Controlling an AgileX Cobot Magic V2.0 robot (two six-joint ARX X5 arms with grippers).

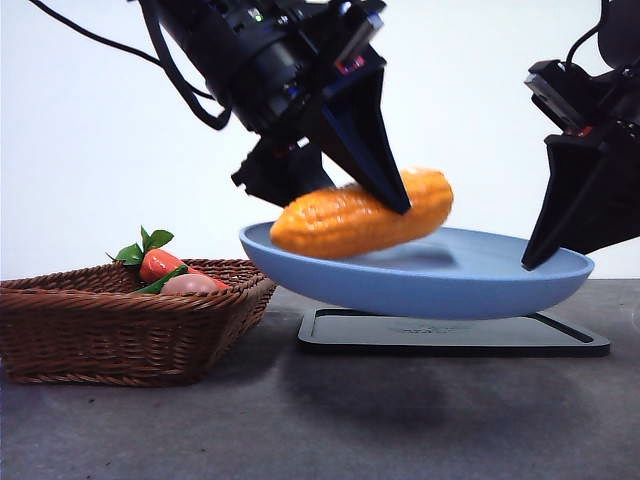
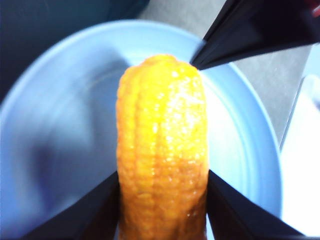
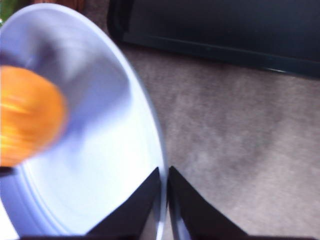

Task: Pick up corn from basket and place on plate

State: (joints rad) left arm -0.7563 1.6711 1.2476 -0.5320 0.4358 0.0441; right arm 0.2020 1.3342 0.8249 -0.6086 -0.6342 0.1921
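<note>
As you look level across the counter (image 1: 300,430), its near strip lies bare in front of the basket (image 1: 120,330), which sits at the left with a red fruit (image 1: 160,263) and a pinkish egg-like item (image 1: 190,284) inside. Just beyond its flared corner you see the black tray (image 1: 450,335) flat on the counter, and the plate (image 1: 420,285) held in the air above it, clear of the tray, its left rim reaching over the basket's edge. Your right gripper (image 3: 164,200) pinches the plate's right rim, one finger on each face, nearly closed on the thin edge. Your left gripper (image 2: 162,200) reaches down from the upper left, its fingers spread to the cob's width and pressed on both flanks of the corn (image 1: 360,213). You see the corn lying lengthwise over the plate's left half, just above the blue surface; contact with it cannot be judged.
</note>
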